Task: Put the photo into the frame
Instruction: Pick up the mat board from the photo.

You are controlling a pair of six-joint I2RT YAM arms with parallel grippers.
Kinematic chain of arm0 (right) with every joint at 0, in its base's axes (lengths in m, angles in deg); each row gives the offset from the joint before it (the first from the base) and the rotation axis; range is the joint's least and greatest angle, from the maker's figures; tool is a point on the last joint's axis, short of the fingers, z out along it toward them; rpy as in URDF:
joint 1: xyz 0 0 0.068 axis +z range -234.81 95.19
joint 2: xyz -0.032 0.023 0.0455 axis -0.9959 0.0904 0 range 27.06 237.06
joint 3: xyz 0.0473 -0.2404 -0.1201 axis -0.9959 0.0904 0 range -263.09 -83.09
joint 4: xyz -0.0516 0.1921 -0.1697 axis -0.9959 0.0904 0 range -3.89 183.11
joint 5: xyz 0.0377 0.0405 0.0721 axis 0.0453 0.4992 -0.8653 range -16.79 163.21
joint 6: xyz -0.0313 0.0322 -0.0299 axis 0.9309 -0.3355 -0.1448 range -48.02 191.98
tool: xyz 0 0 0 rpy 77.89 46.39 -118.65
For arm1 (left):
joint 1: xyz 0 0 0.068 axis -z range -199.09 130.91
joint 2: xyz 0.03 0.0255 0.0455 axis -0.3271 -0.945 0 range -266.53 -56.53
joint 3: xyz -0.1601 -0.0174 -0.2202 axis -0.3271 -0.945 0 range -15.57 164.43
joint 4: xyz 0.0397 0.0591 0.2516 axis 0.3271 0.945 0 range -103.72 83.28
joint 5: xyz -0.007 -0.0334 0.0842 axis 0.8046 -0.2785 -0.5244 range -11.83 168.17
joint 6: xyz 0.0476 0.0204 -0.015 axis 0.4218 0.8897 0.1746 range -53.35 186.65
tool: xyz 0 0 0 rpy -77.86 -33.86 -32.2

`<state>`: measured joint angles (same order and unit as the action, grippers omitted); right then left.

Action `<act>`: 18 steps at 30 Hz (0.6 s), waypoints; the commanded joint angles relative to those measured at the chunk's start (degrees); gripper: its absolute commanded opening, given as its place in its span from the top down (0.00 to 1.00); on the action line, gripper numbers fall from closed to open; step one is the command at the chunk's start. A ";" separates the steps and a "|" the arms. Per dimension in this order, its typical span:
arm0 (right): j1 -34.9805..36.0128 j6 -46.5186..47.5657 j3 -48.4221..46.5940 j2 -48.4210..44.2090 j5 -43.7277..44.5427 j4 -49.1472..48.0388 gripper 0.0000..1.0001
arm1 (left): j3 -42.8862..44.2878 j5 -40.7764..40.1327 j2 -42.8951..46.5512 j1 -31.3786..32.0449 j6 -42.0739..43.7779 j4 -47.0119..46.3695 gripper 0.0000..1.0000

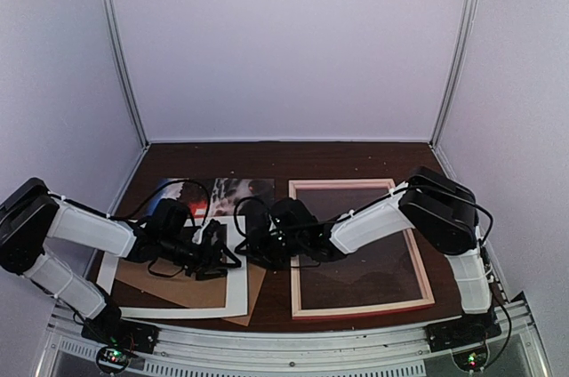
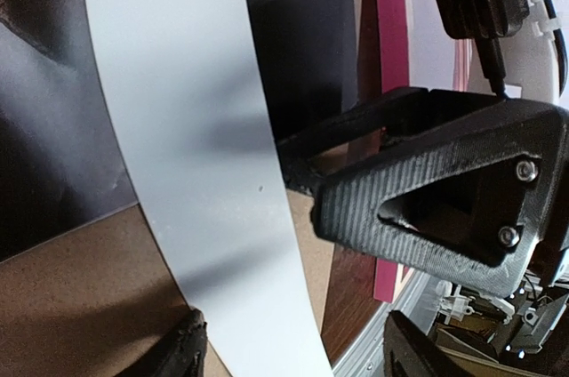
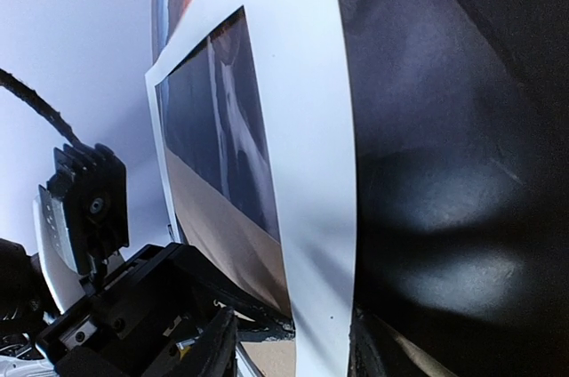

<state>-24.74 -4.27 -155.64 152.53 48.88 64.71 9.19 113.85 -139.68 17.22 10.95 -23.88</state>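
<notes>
Top external, photo (image 1: 233, 190) just beyond left hand (image 1: 219, 254)

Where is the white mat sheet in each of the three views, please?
Top external: the white mat sheet is at the lower left.
Left wrist: the sheet is a curved band from top to bottom, left of centre.
Right wrist: the sheet is a band down the middle.
Shared landmark: the brown cardboard beside it.

Robotics lab test cell: we see plain white panels (image 1: 284, 39) at 12 o'clock, aluminium posts (image 1: 120, 48) at 10 and 2, left arm (image 1: 89, 230) and right arm (image 1: 382, 221) bolted to a metal rail (image 1: 293, 352) at 6.
</notes>
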 commanded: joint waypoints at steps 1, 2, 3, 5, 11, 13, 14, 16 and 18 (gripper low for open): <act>0.14 1.35 1.04 0.23 -2.21 -1.64 0.57 | -1.12 -1.51 -2.98 0.86 0.93 1.02 0.31; 0.06 1.34 1.20 0.04 -2.48 -1.81 0.57 | -1.11 -1.48 -2.98 0.86 0.94 1.08 0.31; -0.03 1.44 1.71 -0.27 -2.55 -2.13 0.57 | -1.06 -1.49 -2.91 0.86 0.92 0.90 0.31; -0.28 1.54 2.52 -0.88 -2.55 -2.40 0.57 | -1.08 -1.41 -2.89 0.86 0.94 0.45 0.31; -1.13 0.52 5.05 -2.32 -2.87 -6.17 0.57 | -1.28 -1.15 -2.72 0.86 0.64 -1.40 0.31; -1.41 0.40 5.53 -2.33 -3.41 -7.41 0.58 | -1.31 -0.99 -2.73 0.86 0.68 -2.01 0.31; -1.52 0.32 5.57 -2.13 -3.93 -7.97 0.58 | -1.29 -0.88 -2.72 0.86 0.67 -2.18 0.31; -1.67 0.15 5.35 -1.70 -5.14 -8.97 0.58 | -1.28 -0.71 -2.84 0.86 0.65 -2.60 0.31; -1.71 0.18 4.67 -1.14 -6.33 -9.52 0.58 | -1.13 -0.38 -3.04 0.86 0.72 -2.80 0.31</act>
<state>-26.18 -3.50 -150.99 151.92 45.73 57.62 9.19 114.57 -140.95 17.57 10.99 -26.76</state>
